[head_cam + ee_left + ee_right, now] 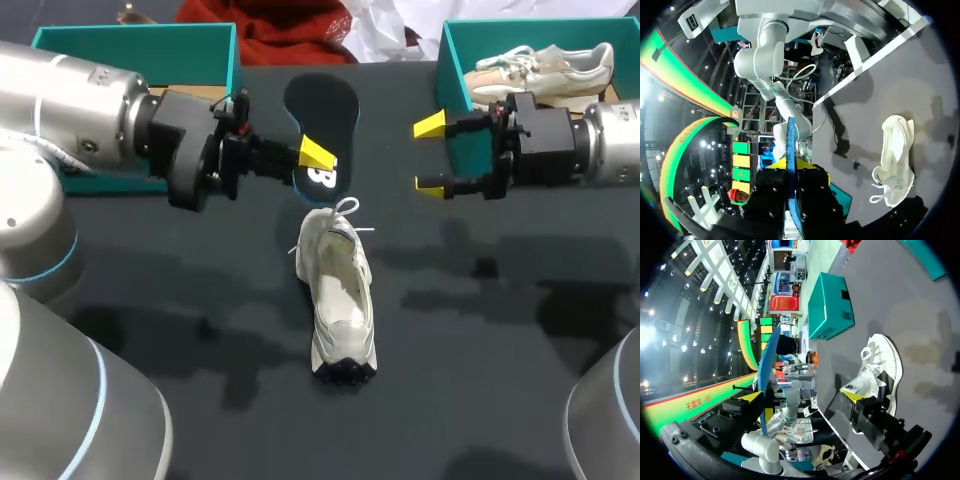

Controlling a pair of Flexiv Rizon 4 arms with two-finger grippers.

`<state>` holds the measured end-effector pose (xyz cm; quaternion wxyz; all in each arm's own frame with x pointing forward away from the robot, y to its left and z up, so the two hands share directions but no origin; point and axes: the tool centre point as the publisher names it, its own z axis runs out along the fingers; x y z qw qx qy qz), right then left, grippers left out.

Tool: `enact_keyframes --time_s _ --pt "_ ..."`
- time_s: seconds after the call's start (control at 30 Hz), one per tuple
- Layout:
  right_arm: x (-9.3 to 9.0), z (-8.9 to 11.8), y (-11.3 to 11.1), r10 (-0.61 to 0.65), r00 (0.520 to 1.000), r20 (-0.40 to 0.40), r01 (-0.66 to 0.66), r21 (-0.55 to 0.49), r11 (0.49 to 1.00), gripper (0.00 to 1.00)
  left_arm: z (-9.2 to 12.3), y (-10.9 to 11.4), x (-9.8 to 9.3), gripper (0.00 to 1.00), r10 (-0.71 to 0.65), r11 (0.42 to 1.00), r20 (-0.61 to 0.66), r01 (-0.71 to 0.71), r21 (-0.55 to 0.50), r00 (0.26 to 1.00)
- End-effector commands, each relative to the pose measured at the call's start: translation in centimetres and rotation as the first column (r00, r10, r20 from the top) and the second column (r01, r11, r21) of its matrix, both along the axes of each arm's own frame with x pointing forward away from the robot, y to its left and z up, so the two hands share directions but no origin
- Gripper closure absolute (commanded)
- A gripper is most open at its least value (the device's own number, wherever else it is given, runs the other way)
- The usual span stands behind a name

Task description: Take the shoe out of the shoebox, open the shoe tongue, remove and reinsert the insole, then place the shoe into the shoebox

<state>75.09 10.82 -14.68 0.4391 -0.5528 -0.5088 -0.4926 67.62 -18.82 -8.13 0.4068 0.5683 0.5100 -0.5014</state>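
Head view shows left gripper (318, 158) clamped on the insole (322, 105), right gripper (431, 155) spread wide.

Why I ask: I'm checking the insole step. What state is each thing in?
insole: out of the shoe, gripped at one end.
left gripper: shut on the insole.
right gripper: open, empty.
shoe: on the table, out of the boxes, laces loose.
right box: open, other shoe inside.
left box: open.
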Motion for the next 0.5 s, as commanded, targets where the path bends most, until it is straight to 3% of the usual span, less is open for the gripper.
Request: enact_keyframes --time_s 0.03,0.17,0.5 --pt "0.2 0.4 0.6 -0.012 1.000 -0.002 0.012 0.018 1.000 0.00 -2.7 -0.9 0.5 1.00 0.029 0.999 0.033 -0.028 -0.034 0.999" --pt "0.6 0.5 1.0 -0.018 1.000 -0.005 0.018 0.045 0.999 0.00 -4.1 -1.2 1.2 1.00 0.071 0.997 0.104 -0.069 -0.021 0.992" --pt "0.6 0.5 1.0 -0.018 1.000 -0.005 0.018 0.045 0.999 0.00 -4.1 -1.2 1.2 1.00 0.071 0.997 0.104 -0.069 -0.021 0.992"
